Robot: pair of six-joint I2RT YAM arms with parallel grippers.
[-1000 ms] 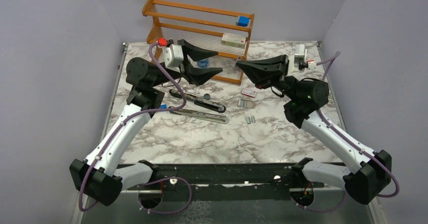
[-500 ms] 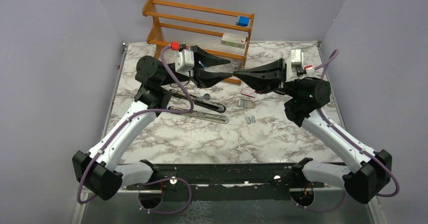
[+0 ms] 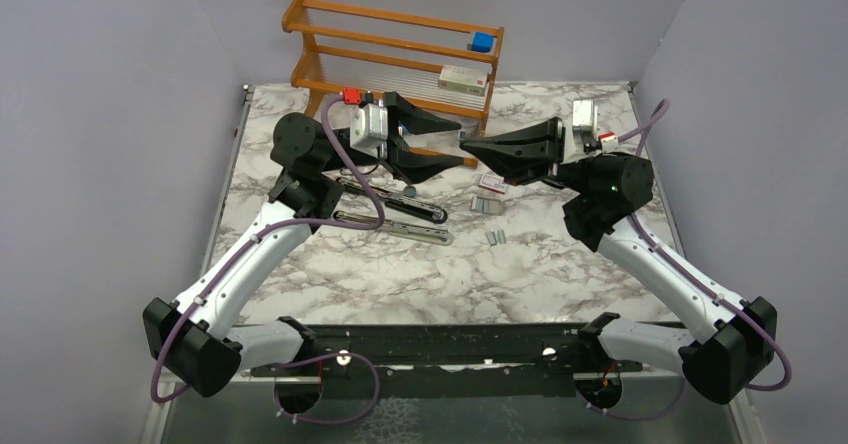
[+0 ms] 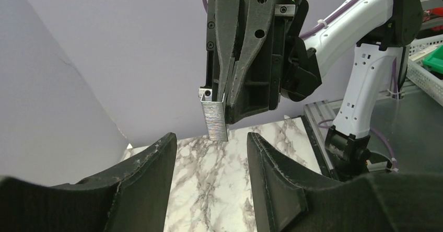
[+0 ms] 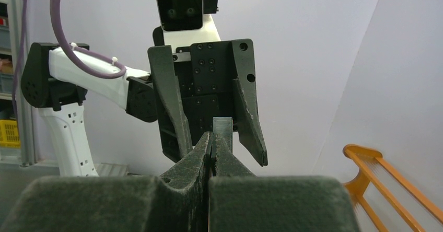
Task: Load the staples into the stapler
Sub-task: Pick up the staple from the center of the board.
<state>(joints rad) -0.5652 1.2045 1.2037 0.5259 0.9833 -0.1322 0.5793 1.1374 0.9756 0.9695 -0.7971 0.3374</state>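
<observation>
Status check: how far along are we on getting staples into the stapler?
Done: the stapler lies open, and one staple strip is lifted. In hand: the right gripper pinches it in mid-air, facing the open left gripper. Left: seat it in the stapler, then close it.

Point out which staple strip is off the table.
The staple strip pinched in the right hand, held in mid-air; the other strips lie on the table near the red-and-white box.

No legible text, label or number anywhere
</observation>
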